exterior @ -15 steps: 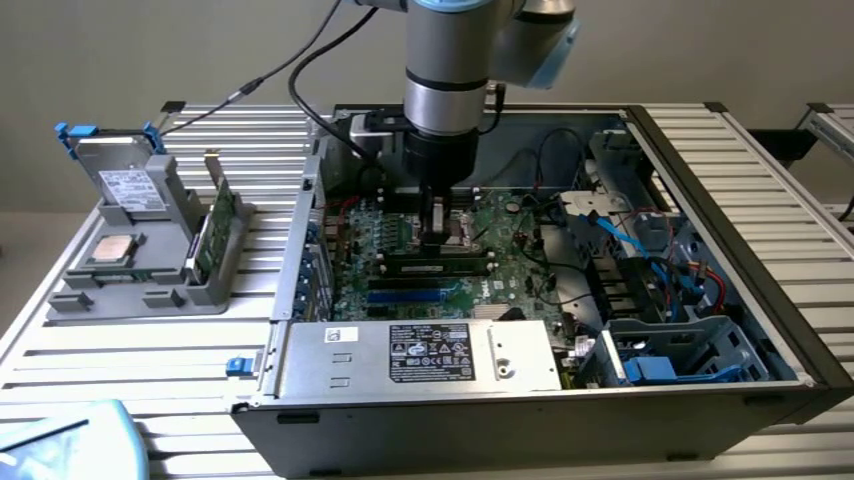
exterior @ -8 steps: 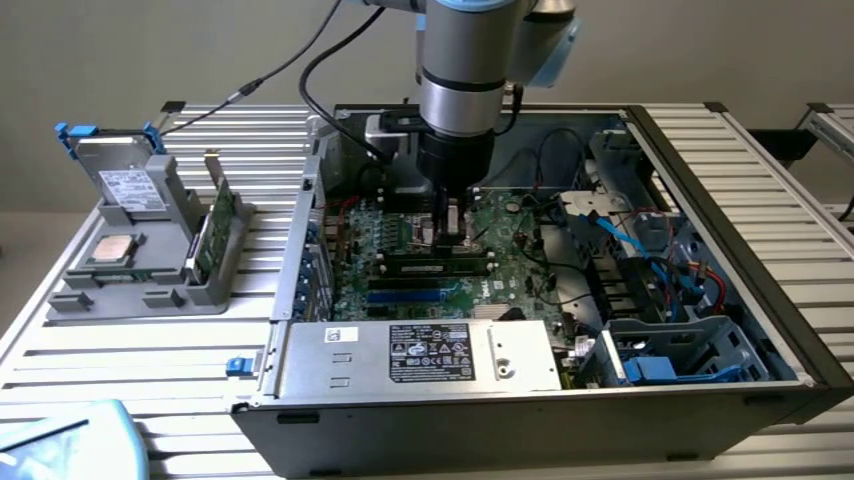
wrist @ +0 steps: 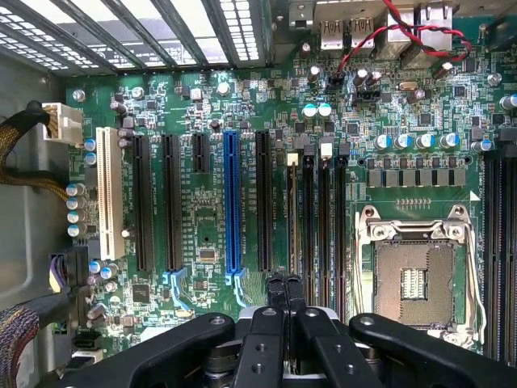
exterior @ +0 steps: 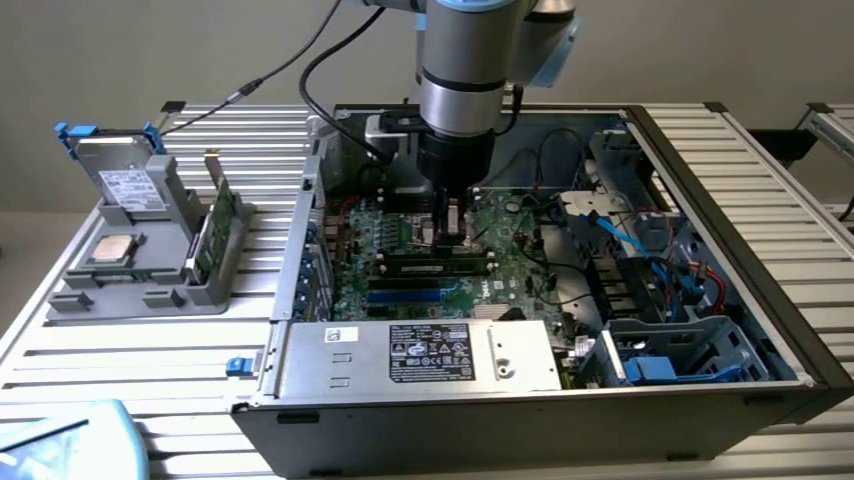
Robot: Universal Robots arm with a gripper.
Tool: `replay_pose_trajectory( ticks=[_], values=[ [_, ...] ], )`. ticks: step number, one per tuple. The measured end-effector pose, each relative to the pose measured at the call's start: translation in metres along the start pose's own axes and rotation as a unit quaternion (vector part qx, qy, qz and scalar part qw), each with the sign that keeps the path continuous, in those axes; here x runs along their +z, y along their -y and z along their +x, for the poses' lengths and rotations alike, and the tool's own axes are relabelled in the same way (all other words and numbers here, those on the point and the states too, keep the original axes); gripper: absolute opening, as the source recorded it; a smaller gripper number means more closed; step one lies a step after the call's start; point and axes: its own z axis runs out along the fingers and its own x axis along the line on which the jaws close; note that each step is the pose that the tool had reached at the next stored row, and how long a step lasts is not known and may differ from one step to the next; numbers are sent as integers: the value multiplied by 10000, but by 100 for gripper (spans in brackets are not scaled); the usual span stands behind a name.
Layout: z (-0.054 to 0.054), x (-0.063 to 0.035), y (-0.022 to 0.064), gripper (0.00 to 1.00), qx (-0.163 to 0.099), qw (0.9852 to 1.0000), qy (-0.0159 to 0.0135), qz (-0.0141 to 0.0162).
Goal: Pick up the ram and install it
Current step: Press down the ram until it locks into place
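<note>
A ram (exterior: 434, 266), a long dark stick with a pale label, stands in a black slot of the green motherboard (exterior: 514, 225) inside the open computer case. In the wrist view the ram (wrist: 292, 214) is a thin edge lying along the first of several parallel black slots. My gripper (exterior: 451, 240) hangs straight down over it with its fingers shut and nothing between them. The gripper (wrist: 285, 283) has its tips right above the stick's top edge; whether they touch it I cannot tell. Another green stick (exterior: 214, 228) stands upright in the grey fixture (exterior: 147, 285) on the exterior view's left.
The fixture also holds a silver drive (exterior: 130, 187) and a square processor chip (exterior: 114, 250). A silver power supply (exterior: 427, 355) sits at the case's front. Blue and red cables (exterior: 667, 250) fill the exterior view's right. An open processor socket (wrist: 412, 283) lies beside the slots.
</note>
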Motion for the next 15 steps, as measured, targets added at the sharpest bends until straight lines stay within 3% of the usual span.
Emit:
replay_pose_trajectory(
  ticks=[8,15],
  values=[
    [-1,0,0,11,2,10000,-1,0],
    [-2,2,1,11,444,9990,17,-9]
  ],
)
